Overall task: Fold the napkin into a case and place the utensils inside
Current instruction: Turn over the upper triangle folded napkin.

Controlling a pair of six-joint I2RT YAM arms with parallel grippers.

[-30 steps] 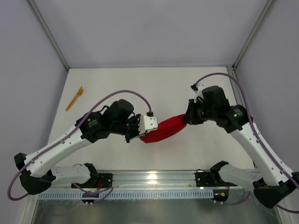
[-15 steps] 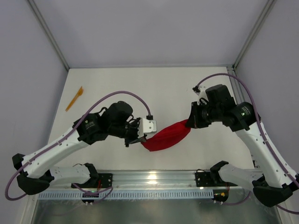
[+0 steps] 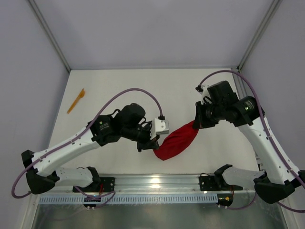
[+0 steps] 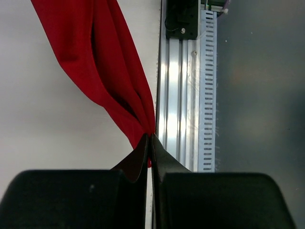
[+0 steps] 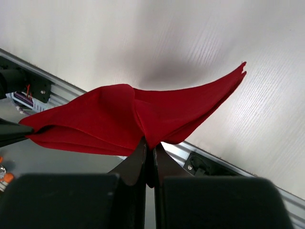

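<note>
Gripping the napkin [image 3: 177, 141] by two ends, above the table [image 3: 143, 90], slightly toward 5 o'clock from its middle.

Clamped shut with the left hand [image 3: 153, 145] on the cloth's 7 o'clock tip. In the left wrist view, pinched between black fingers [image 4: 136, 160], with red folds trailing away up and to the left over the pale surface, just beside the aluminium rail [image 4: 178, 95]. Reaching there from the 7 o'clock base, with the forearm slanted toward 2 o'clock and the wrist bent over and down.

Clamped shut likewise with the right hand [image 3: 195, 125] on the 1 o'clock end. In the right wrist view, biting a fold at the cloth's lower edge, with one corner poking out to the right. Arching in from the 4 o'clock base, with the elbow high near 3 o'clock and the wrist aimed toward 8 o'clock.

Sagging between the two as a bunched red sling.

Well apart at 10 o'clock, flat on the table: one orange utensil [image 3: 76, 100].
</note>
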